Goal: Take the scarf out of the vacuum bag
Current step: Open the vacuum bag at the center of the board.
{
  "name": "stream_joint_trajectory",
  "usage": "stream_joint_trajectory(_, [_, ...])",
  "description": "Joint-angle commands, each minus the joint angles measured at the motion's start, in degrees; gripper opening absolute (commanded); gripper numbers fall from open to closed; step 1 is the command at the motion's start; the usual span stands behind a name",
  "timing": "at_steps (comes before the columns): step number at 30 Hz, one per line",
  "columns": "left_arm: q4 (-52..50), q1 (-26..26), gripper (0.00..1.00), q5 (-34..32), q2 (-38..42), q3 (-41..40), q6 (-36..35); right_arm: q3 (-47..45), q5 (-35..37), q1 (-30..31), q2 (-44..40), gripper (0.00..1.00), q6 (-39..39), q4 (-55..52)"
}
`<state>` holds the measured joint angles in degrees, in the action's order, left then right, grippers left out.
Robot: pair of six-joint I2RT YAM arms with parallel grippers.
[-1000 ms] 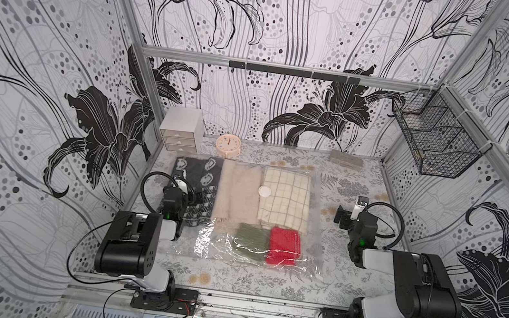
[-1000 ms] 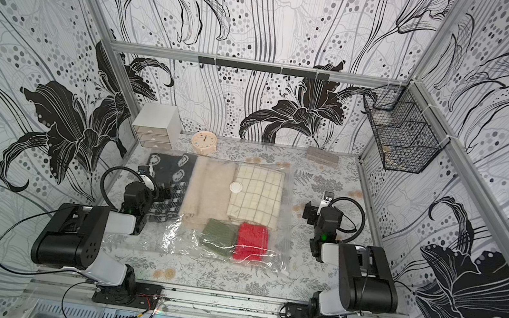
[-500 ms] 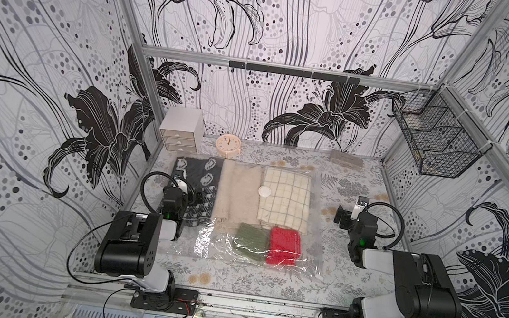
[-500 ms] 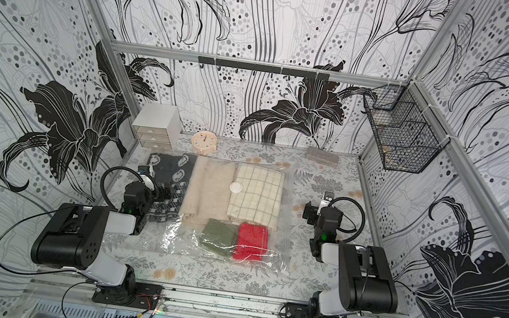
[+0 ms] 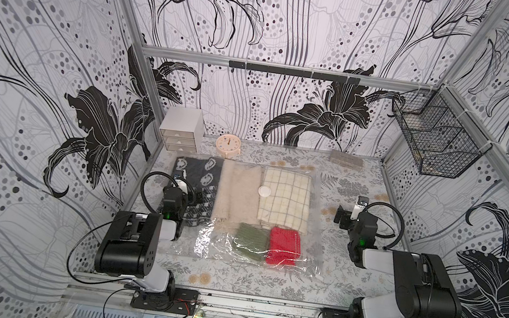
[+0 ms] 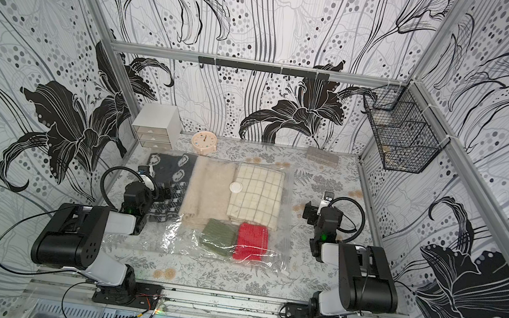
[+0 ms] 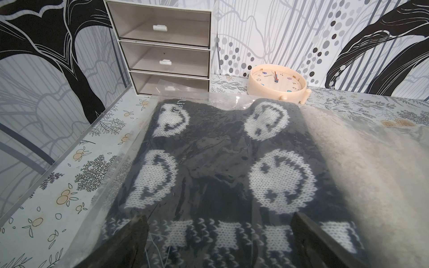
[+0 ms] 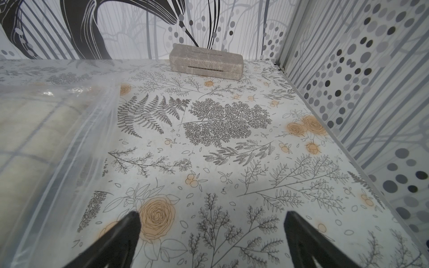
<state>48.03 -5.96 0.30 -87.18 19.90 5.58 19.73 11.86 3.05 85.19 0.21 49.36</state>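
Note:
The clear crinkly vacuum bag [image 5: 210,245] lies flat mid-table in both top views, its round white valve disc [image 5: 264,191] on top. Inside are several folded textiles: a black-and-white patterned knit [image 7: 209,148], a cream fuzzy piece [image 5: 238,194], a cream checked piece [image 5: 286,201], a green knit [image 5: 250,238] and a red knit [image 5: 284,247]. Which one is the scarf I cannot tell. My left gripper [image 7: 218,220] hangs open just over the bag's left part, above the patterned knit. My right gripper [image 8: 212,217] is open over bare table, right of the bag's edge [image 8: 76,148].
At the back stand a small white drawer unit [image 5: 181,129], a peach clock [image 5: 228,145] and a grey oblong case [image 5: 346,159]. A black wire basket [image 5: 431,140] hangs on the right wall. Patterned walls close in the table on three sides.

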Motion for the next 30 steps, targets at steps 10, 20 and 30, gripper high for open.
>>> stream_joint_trajectory(10, [2.1, -0.2, 0.99, -3.8, 2.4, 0.4, 0.6, 0.2, 0.0, 0.4, -1.3, 1.00, 0.2, -0.2])
stream_joint_trajectory(20, [-17.4, 10.0, 0.99, -21.8, 19.4, 5.9, 2.5, 15.2, 4.1, 1.0, -16.1, 1.00, 9.2, -40.9])
stream_joint_trajectory(30, [-63.8, 28.7, 0.99, -43.4, 5.9, 39.8, 19.8, 25.3, 6.9, 7.1, -20.3, 1.00, 19.3, -58.8])
